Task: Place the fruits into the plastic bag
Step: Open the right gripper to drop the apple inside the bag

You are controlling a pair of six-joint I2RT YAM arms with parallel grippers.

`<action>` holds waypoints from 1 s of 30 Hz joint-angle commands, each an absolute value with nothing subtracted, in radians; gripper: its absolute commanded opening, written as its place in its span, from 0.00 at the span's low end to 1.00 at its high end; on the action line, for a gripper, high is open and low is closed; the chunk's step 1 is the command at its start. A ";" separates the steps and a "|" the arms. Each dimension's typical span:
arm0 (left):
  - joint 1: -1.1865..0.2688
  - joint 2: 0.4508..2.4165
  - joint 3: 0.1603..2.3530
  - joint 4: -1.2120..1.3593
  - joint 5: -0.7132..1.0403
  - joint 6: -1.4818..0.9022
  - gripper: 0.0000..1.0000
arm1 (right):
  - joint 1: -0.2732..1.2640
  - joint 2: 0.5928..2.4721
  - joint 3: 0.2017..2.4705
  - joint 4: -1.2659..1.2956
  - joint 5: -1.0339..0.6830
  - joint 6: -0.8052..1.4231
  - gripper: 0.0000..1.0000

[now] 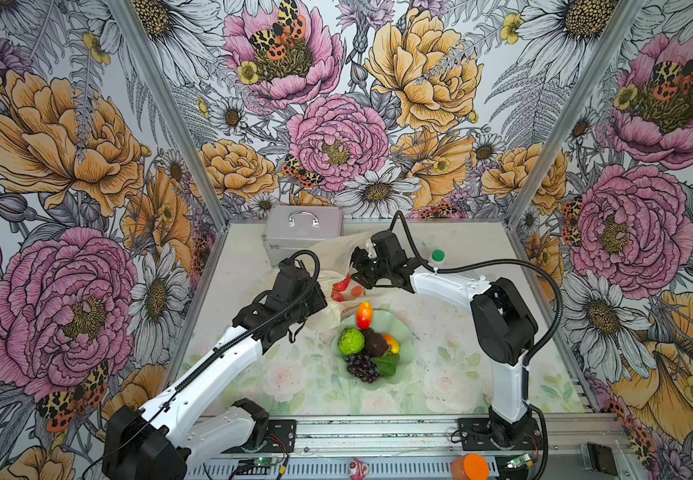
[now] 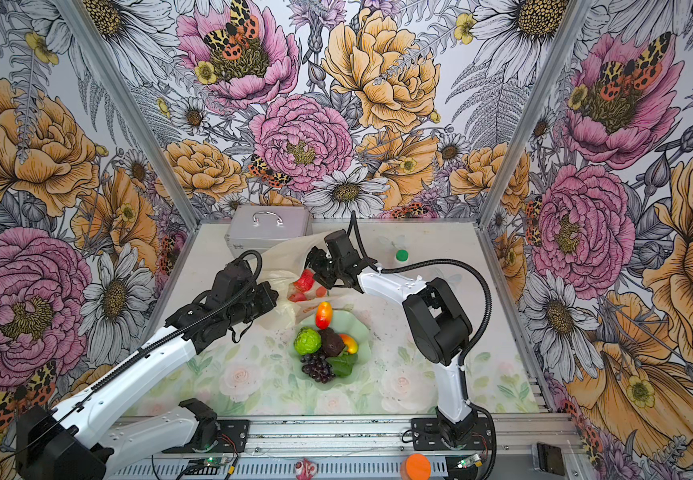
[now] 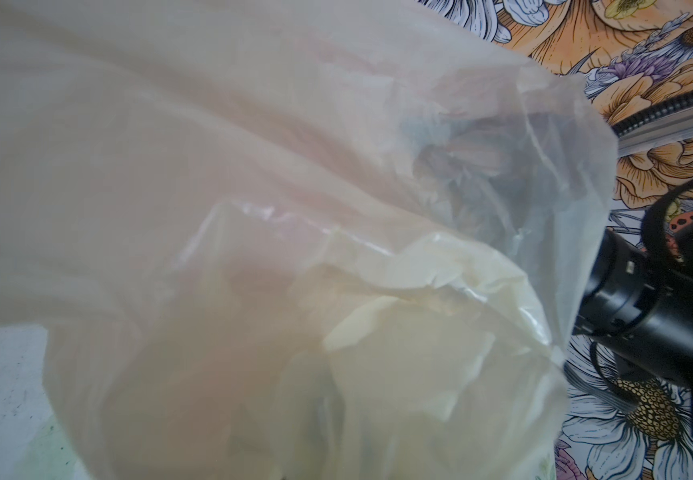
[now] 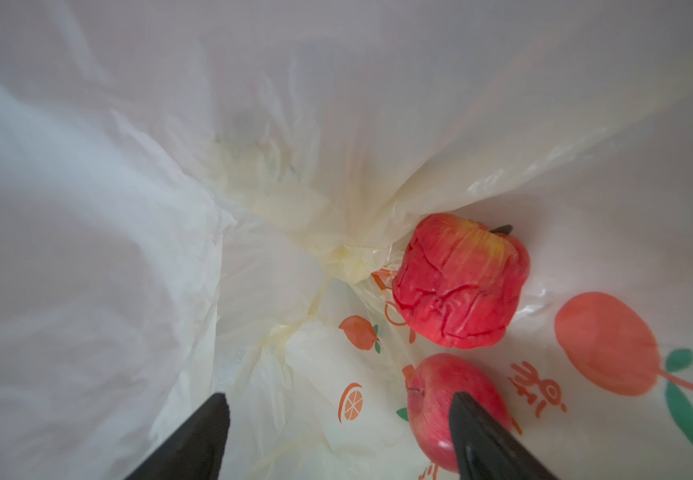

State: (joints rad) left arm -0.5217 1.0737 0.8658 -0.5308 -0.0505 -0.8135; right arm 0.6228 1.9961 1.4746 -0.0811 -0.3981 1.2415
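The plastic bag [image 1: 336, 253] lies behind the bowl, its mouth held up. Inside it rest a bumpy red berry [image 4: 461, 282] and a red-pink apple [image 4: 432, 399]; these red fruits [image 1: 342, 284] also show in both top views. My right gripper [image 4: 336, 403] is inside the bag, open, with one finger [image 4: 486, 436] in front of the apple and nothing held. My left gripper [image 1: 323, 301] is at the bag's left edge; bag film [image 3: 336, 291] hides its jaws. In the bowl lie a mango [image 1: 364, 314], green ball [image 1: 351, 340], avocado [image 1: 375, 343], second mango [image 1: 392, 343] and grapes [image 1: 361, 366].
The pale green bowl [image 1: 405, 332] sits mid-table in front of the bag. A silver case [image 1: 302, 232] stands at the back left. A green-capped clear bottle [image 1: 437, 255] lies behind the right arm. An orange object [image 1: 469, 467] rests on the front rail.
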 commanded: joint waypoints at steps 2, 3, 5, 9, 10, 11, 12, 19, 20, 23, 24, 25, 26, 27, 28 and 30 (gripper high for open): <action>-0.522 1.081 0.883 -0.503 -0.028 -0.818 0.00 | 0.629 1.968 1.470 -0.054 -0.404 1.243 0.85; -0.522 1.083 0.882 -0.502 -0.026 -0.818 0.00 | 0.629 1.966 1.468 -0.054 -0.405 1.242 0.85; -0.522 1.083 0.882 -0.503 -0.024 -0.818 0.00 | 0.629 1.962 1.462 -0.053 -0.405 1.242 0.85; -0.521 1.083 0.881 -0.503 -0.024 -0.821 0.00 | 0.629 1.953 1.454 -0.054 -0.403 1.235 0.85; -0.522 1.082 0.881 -0.502 -0.025 -0.822 0.00 | 0.628 1.949 1.453 -0.054 -0.404 1.232 0.85; -0.521 1.081 0.881 -0.503 -0.024 -0.823 0.00 | 0.627 1.946 1.451 -0.055 -0.405 1.230 0.85; -0.522 1.081 0.881 -0.503 -0.024 -0.823 0.00 | 0.626 1.943 1.450 -0.057 -0.404 1.228 0.85; -0.516 1.078 0.879 -0.504 -0.025 -0.824 0.00 | 0.620 1.900 1.433 -0.086 -0.404 1.202 0.85; -0.515 1.078 0.879 -0.504 -0.024 -0.824 0.00 | 0.619 1.892 1.431 -0.095 -0.404 1.193 0.85; -0.514 1.074 0.878 -0.503 -0.025 -0.827 0.00 | 0.617 1.861 1.426 -0.124 -0.405 1.169 0.85; -0.515 1.074 0.877 -0.504 -0.023 -0.827 0.00 | 0.617 1.845 1.421 -0.133 -0.406 1.163 0.85; -0.514 1.073 0.877 -0.505 -0.023 -0.827 0.00 | 0.617 1.830 1.415 -0.142 -0.408 1.152 0.85; -0.515 1.071 0.877 -0.504 -0.023 -0.827 0.00 | 0.617 1.810 1.409 -0.151 -0.410 1.141 0.85; -0.515 1.067 0.875 -0.504 -0.023 -0.827 0.00 | 0.617 1.790 1.400 -0.163 -0.409 1.131 0.85; -0.514 1.065 0.873 -0.505 -0.025 -0.828 0.00 | 0.617 1.767 1.389 -0.176 -0.410 1.121 0.85; -0.512 1.056 0.867 -0.504 -0.028 -0.831 0.00 | 0.617 1.721 1.369 -0.203 -0.410 1.096 0.85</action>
State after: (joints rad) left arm -0.5205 1.0801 0.8658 -0.5259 -0.0387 -0.8143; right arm 0.6209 1.8069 1.3895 -0.1558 -0.3988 1.1549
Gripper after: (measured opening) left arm 0.047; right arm 0.849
